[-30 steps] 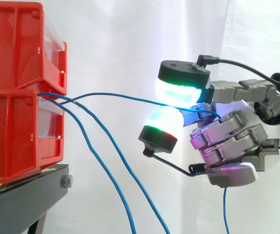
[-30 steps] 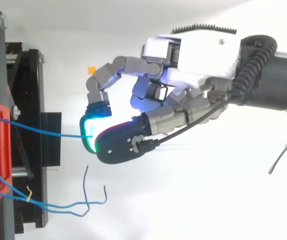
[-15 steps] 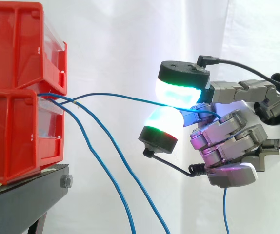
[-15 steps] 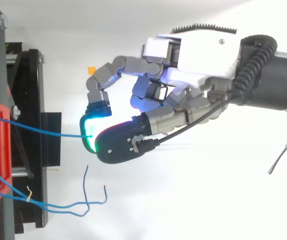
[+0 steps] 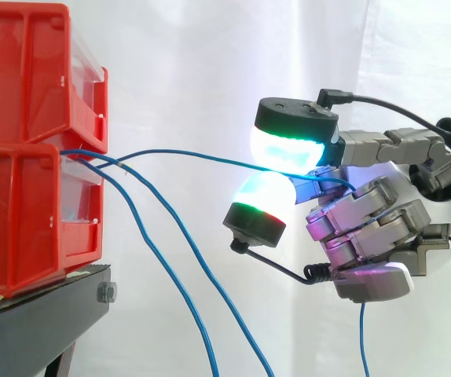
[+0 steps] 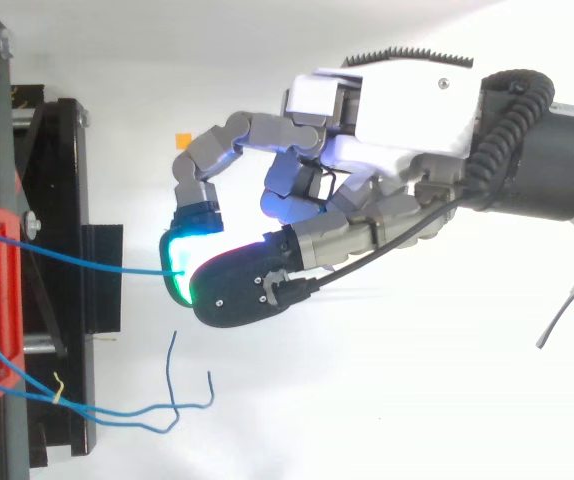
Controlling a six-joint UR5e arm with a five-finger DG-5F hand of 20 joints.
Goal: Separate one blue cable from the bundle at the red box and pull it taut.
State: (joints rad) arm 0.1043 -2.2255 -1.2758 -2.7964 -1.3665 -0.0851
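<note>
Pinching one blue cable point(image 5: 210, 155) between two glowing fingertips point(image 5: 287, 148) of the hand point(image 5: 383, 228), with the remaining fingers curled in under the palm. Stretched from that pinch, out ahead of the fingertips, across open air to the front of the red box point(image 5: 21, 196), well apart from the hand, in a shallow line with little sag. Looped once behind the pads, then dropping below the palm. Below and ahead of the hand, two more blue cables point(image 5: 170, 267), hanging slack from the same box front.
</note>
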